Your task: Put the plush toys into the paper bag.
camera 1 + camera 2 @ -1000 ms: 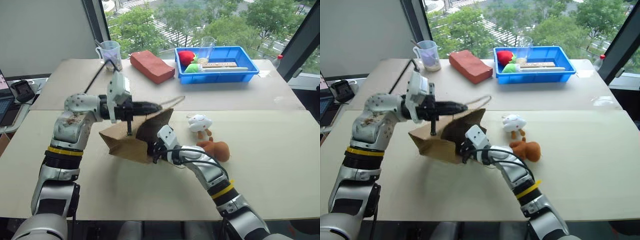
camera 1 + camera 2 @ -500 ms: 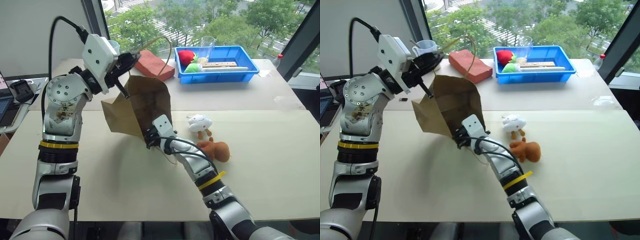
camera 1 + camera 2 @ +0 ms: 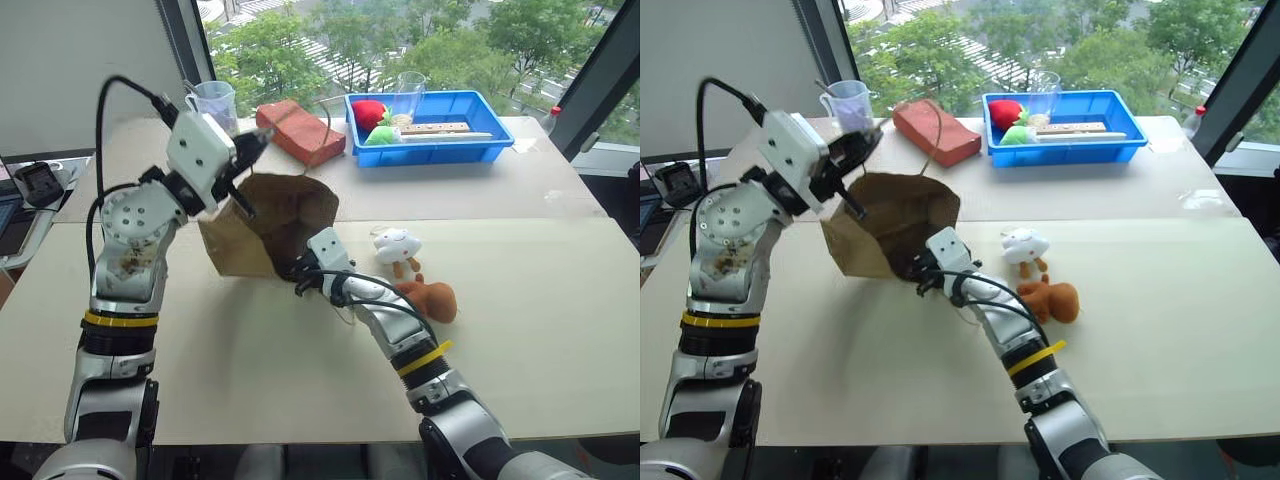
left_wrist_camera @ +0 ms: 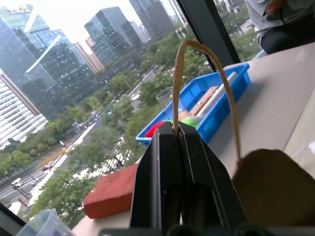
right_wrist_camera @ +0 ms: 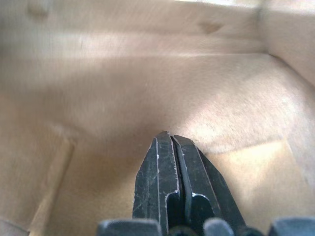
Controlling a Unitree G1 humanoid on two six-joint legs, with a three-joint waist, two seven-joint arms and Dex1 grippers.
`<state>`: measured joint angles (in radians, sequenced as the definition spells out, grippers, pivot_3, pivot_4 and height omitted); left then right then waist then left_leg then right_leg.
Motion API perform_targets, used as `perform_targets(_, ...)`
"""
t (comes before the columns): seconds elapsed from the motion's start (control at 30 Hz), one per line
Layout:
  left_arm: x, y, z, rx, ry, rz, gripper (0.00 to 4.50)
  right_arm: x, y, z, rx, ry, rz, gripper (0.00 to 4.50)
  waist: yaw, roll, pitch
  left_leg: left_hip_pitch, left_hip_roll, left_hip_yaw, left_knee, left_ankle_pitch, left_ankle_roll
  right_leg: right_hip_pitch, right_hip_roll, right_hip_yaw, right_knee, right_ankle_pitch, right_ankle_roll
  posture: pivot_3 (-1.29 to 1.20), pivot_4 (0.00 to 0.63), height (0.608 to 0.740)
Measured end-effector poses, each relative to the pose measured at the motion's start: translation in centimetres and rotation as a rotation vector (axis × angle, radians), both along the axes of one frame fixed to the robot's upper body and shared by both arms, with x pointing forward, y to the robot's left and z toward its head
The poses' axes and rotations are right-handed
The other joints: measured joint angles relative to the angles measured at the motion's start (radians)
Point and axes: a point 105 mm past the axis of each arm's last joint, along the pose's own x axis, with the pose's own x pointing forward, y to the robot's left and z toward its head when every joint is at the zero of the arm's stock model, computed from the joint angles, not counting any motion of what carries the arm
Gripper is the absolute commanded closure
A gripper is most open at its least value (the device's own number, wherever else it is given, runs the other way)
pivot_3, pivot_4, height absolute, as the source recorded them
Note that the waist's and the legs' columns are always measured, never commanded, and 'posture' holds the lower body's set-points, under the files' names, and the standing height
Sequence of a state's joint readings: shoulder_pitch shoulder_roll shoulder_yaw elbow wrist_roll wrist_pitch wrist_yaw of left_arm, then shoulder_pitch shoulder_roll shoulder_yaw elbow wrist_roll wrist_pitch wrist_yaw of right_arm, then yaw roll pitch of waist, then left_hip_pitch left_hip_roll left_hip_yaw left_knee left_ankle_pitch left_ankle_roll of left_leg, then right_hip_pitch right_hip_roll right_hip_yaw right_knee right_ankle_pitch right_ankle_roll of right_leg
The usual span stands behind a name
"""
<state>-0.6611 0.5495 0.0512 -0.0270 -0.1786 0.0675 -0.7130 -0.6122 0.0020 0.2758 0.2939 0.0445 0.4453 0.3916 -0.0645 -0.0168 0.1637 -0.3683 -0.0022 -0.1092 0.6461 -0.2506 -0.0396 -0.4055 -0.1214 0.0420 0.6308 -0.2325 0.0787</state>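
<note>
Two grippers are at work on one paper bag (image 3: 262,225), which stands propped open on the near table with its mouth tipped toward the toys. The left gripper (image 4: 176,129) has its black fingers pressed together on the bag's thin cord handle (image 4: 180,78), pinching the loop and holding the top edge up. The right gripper (image 5: 170,140) is pushed inside the bag's mouth; its fingers are pressed flat together with nothing between them, and brown paper lies all around them. Whether the tips touch the paper I cannot tell.

Two plush toys lie on the table at about three o'clock from the bag, outside it: the white plush toy (image 3: 398,246) with brownish legs, and the orange-brown plush toy (image 3: 429,298) just beside it at about five o'clock, close to the right forearm.

On the far table, at twelve o'clock from the bag, lies one reddish brick block (image 3: 300,130). At ten o'clock from that stands one clear measuring cup (image 3: 213,102). At three o'clock from the brick sits one blue tray (image 3: 495,146), holding one red soft item (image 3: 373,113), one green soft item (image 3: 384,136), one clear glass (image 3: 409,96) and a wooden piece. No writing is legible on anything.
</note>
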Motion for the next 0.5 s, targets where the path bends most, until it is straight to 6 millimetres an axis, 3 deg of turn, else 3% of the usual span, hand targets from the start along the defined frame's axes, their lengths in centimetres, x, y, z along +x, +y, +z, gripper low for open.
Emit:
perform_targets(0.1, -0.3, -0.7, -0.5, 0.019, 0.024, -0.062, 4.50, -1.0, 0.4, 1.5, 0.059, -0.022, 0.080, 4.49, -0.003, 0.000, 0.000, 0.000, 0.000, 0.000, -0.001, 0.000, 0.000, 0.000, 0.000, 0.000, 0.000, 0.000, 0.000, 0.00, 0.150, 0.740)
perform_targets(0.23, -0.4, -1.1, -1.5, 0.046, 0.060, -0.111, 4.50, -2.0, 0.7, 4.5, 0.129, -0.084, 0.158, 3.18, -0.005, 0.000, 0.000, 0.000, 0.000, 0.000, -0.001, 0.000, 0.000, 0.000, 0.000, 0.000, 0.000, 0.000, 0.000, 0.00, 0.150, 0.740)
perform_targets(0.5, -0.7, -1.3, -3.7, 0.077, 0.134, -0.182, 4.50, -4.0, -3.6, 10.2, 0.202, -0.165, 0.194, 0.40, 0.001, 0.000, 0.000, -0.001, 0.000, 0.000, -0.001, 0.000, 0.000, 0.000, 0.000, 0.000, -0.001, 0.000, 0.000, 0.00, 0.150, 0.740)
